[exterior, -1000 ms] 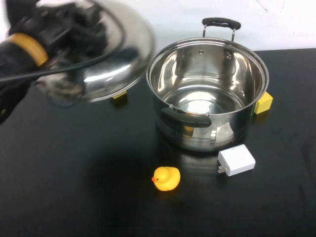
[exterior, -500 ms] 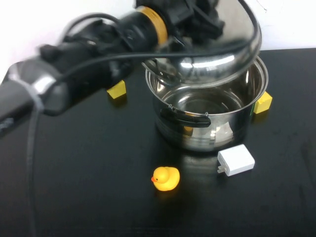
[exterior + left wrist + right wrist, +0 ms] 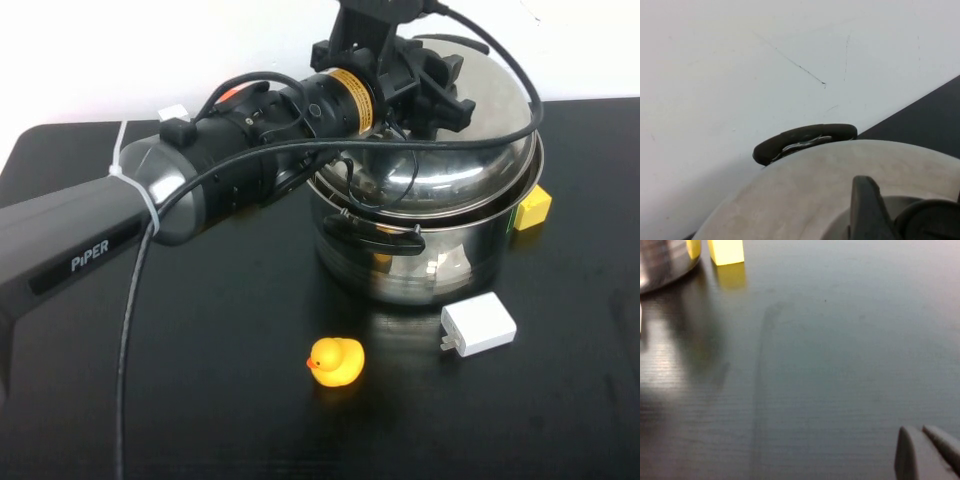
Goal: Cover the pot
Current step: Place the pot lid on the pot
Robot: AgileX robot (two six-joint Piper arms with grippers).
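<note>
The steel pot [image 3: 430, 262] stands right of the table's middle, with its near black handle [image 3: 372, 236] toward me. The domed steel lid [image 3: 482, 135] is over the pot's opening, tilted, with its near edge down at the rim. My left gripper [image 3: 424, 88] is above the pot, shut on the lid's black knob. In the left wrist view one finger [image 3: 867, 205] stands beside the knob [image 3: 932, 220] on the lid [image 3: 800, 200], with the pot's far handle [image 3: 805, 137] beyond it. My right gripper [image 3: 919, 434] is shut and empty over bare table, and is out of the high view.
A yellow rubber duck [image 3: 336, 361] and a white charger [image 3: 479, 324] lie in front of the pot. A yellow block [image 3: 532, 207] sits at the pot's right side and also shows in the right wrist view [image 3: 726, 251]. The left arm crosses the table's left half.
My left arm has swung right with the lid, from the table's back left to over the pot, and has lowered it onto the rim.
</note>
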